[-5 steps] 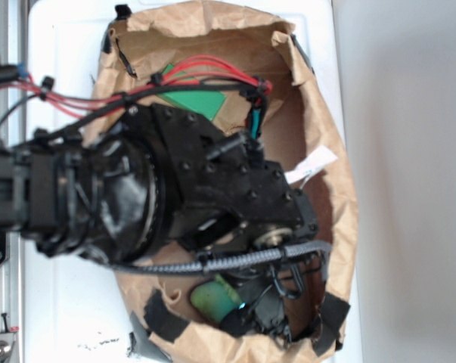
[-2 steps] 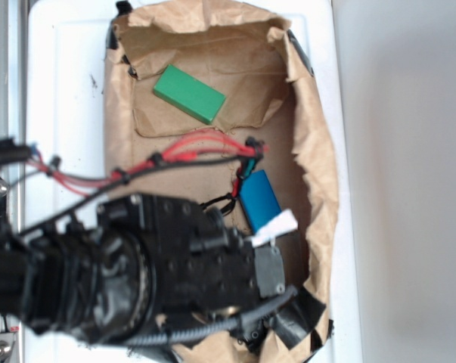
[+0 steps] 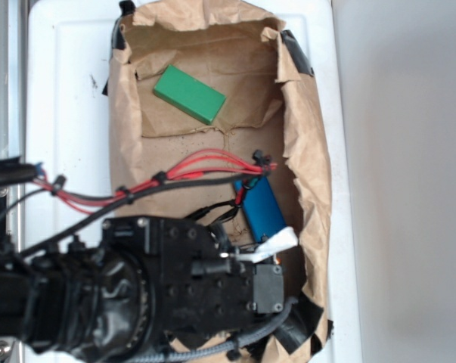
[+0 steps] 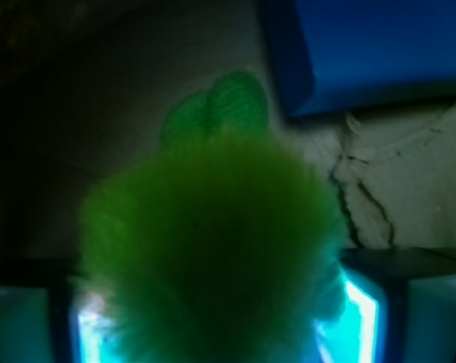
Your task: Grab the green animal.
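In the wrist view the green animal point(image 4: 212, 249) fills the space between my fingers, a fuzzy yellow-green ball with a duller green ribbed lobe point(image 4: 216, 106) sticking out behind it. My gripper point(image 4: 212, 321) is shut on it, and the fur presses against the right finger point(image 4: 360, 318) and the left finger point(image 4: 76, 333). In the exterior view my black arm point(image 3: 137, 295) covers the near end of the box, so both the jaws and the animal are hidden there.
A brown paper-lined box point(image 3: 311, 151) holds a flat green block point(image 3: 188, 94) at its far end and a blue block point(image 3: 262, 208) point(image 4: 379, 53) close to my wrist. Red and black cables point(image 3: 197, 166) stretch across the box. A white tag point(image 3: 277, 243) sticks out beside the blue block.
My arm has moved from the box's middle toward the lower image edge, uncovering the green block and then the blue block. The animal, seen beside the gripper a second ago, is now under the arm.
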`<state>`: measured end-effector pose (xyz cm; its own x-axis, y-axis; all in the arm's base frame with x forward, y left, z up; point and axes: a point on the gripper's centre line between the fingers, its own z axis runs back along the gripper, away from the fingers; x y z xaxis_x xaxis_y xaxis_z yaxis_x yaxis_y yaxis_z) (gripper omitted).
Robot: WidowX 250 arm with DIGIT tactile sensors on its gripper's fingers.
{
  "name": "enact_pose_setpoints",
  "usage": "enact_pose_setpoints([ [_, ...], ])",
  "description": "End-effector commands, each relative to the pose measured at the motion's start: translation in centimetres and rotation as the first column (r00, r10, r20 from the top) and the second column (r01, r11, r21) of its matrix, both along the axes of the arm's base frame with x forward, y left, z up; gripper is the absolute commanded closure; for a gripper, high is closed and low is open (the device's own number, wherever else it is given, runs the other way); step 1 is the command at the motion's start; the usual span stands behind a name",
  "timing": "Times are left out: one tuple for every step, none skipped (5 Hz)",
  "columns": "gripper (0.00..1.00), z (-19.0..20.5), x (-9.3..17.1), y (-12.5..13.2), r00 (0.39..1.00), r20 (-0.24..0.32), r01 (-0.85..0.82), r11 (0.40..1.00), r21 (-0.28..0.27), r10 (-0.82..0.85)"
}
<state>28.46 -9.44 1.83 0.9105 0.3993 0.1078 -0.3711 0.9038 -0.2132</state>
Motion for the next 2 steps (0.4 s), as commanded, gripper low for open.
enact_pose_setpoints([
  [1.0, 1.3, 1.6, 2.3, 1.0, 0.009, -0.01, 1.0, 0.01, 0.01],
  [1.0, 3.0, 3.1, 5.4, 0.996, 0.033, -0.08, 0.997, -0.013, 0.08],
])
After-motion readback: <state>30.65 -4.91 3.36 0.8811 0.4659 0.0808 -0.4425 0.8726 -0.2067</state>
